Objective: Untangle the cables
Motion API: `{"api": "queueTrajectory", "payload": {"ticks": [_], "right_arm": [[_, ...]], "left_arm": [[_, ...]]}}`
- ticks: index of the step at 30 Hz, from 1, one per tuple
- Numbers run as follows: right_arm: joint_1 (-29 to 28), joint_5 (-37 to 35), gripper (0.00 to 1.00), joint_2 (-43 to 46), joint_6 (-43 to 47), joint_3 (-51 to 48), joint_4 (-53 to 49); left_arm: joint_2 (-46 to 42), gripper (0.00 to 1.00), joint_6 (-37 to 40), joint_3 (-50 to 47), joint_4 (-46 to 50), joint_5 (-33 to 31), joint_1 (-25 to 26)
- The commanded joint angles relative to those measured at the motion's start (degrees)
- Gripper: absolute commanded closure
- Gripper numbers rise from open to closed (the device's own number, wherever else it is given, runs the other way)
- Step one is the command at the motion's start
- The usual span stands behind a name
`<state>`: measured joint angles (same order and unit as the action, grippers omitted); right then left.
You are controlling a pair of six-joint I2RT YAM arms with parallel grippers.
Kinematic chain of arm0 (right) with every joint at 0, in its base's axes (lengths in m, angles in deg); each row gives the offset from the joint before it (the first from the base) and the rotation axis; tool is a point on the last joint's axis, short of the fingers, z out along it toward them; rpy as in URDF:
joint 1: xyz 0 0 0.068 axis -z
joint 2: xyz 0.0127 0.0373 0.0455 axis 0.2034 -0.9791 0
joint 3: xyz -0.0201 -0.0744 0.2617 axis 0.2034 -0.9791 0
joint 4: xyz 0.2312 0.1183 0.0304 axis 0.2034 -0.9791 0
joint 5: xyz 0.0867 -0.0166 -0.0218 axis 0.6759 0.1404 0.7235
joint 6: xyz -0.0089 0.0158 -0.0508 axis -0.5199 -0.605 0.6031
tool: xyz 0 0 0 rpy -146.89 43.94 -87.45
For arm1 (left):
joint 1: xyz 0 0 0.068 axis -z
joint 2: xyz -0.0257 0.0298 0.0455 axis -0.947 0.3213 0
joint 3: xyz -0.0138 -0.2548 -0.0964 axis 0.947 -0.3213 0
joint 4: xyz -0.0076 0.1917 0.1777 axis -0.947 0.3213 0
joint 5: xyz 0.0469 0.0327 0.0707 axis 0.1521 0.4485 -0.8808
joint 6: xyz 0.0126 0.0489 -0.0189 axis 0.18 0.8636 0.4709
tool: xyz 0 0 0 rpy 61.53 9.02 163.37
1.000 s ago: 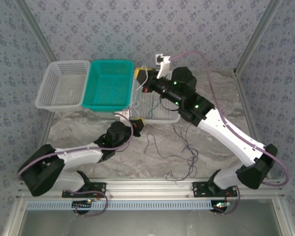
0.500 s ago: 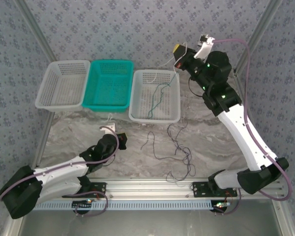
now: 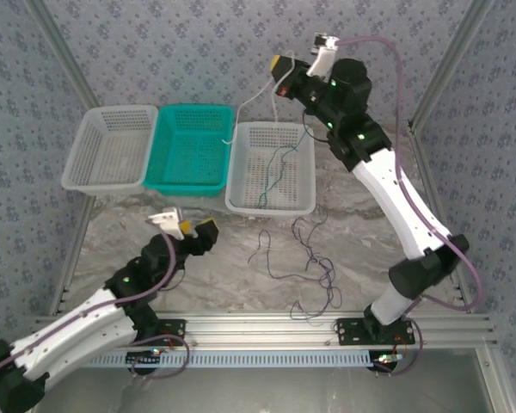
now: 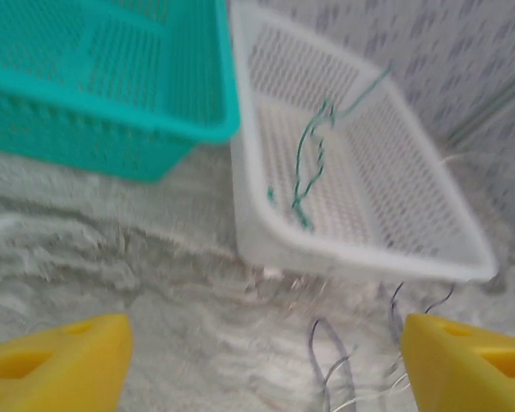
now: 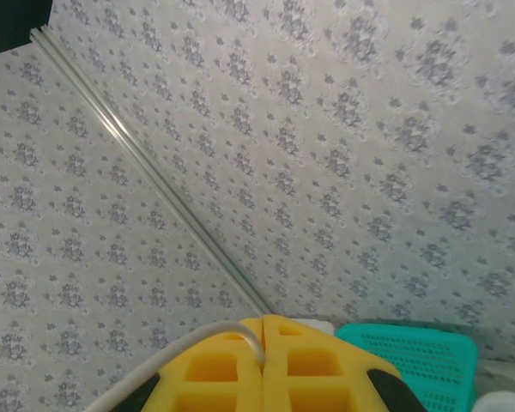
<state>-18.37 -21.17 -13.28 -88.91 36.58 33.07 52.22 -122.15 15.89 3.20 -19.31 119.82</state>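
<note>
top view: right claw (image 3: 284, 70) is up high by the back wall (image 3: 198, 43), yellow fingers pressed together, pinching the white cable (image 3: 254, 96). the cable drops down and left from the claw, ending over the gap between the teal basket (image 3: 189, 186) and the white basket (image 3: 271, 207). right wrist view gets the close-up: right claw (image 5: 262, 324) closed tight, white cable (image 5: 227, 329) curling out from between the fingers, wall behind.

left claw (image 3: 193, 231) sits low over the counter (image 3: 241, 284), spread wide, nothing in it. its wrist view has the left claw (image 4: 266, 343) fingers far apart at the bottom corners, and shows what the top view blurs: the green cable (image 4: 313, 163) lying in the white basket (image 4: 249, 172), long axis running from the far right corner to the near left.

dark cables (image 3: 314, 258) sprawl on the counter just in front of the white basket, strung out far-to-near toward the arm bases.
</note>
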Motion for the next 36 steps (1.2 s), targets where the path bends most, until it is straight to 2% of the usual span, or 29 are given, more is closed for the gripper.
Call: {"api": "queueTrajectory", "payload": {"ticks": [1,4,8,13,16,20,22,24,25,28,30,32,34,36], "right_arm": [[-2.31,1.97,1.00,-5.48,3.81,7.25,0.31],[-4.68,2.35,1.00,-11.53,6.78,12.53,2.94],[-7.11,4.09,1.00,-22.25,11.70,20.60,9.88],[-10.28,0.83,1.00,-41.86,23.76,40.65,12.84],[-10.58,-1.79,1.00,-53.25,26.87,51.62,15.64],[-9.14,-3.00,1.00,-56.77,22.47,49.18,18.30],[-8.31,0.01,1.00,-57.29,18.58,47.22,13.86],[-8.27,-0.03,1.00,-57.67,16.83,46.89,5.83],[-8.49,-0.23,0.97,-57.65,16.94,45.94,3.05],[-9.12,-1.44,0.53,-57.76,16.86,45.18,-3.93],[-9.39,-1.81,0.32,-57.51,16.95,46.83,-9.27],[-9.70,-4.07,0.22,-55.76,17.14,48.39,-15.54],[-9.81,-9.57,0.14,-51.97,17.82,48.41,-23.16],[-9.71,-13.33,0.11,-47.59,18.94,46.92,-29.31]], "left_arm": [[-4.19,0.15,4.78,8.77,12.67,-5.32,0.30],[-4.28,0.14,7.66,15.33,19.48,-6.84,0.28],[-3.74,0.14,8.68,18.11,22.77,-6.09,0.28],[-4.08,0.14,7.14,15.54,22.41,-3.61,0.31],[-4.17,0.14,6.40,14.19,22.34,-2.83,0.23],[-4.53,0.14,6.43,13.05,22.51,-3.25,0.26],[-4.54,0.14,6.86,12.41,22.04,-3.83,0.27],[-4.28,0.14,7.39,12.05,21.30,-4.12,0.20],[-4.03,0.14,7.54,12.08,20.96,-4.17,0.08],[-3.09,0.14,7.63,12.12,20.07,-3.82,-0.04],[-2.45,0.14,7.48,12.23,20.06,-3.57,-0.18],[-2.00,0.14,7.57,12.60,20.56,-3.44,-0.28],[-1.74,0.14,7.48,13.23,21.42,-3.72,-0.55],[-1.43,0.13,6.85,14.14,22.64,-3.75,-1.14]]}}
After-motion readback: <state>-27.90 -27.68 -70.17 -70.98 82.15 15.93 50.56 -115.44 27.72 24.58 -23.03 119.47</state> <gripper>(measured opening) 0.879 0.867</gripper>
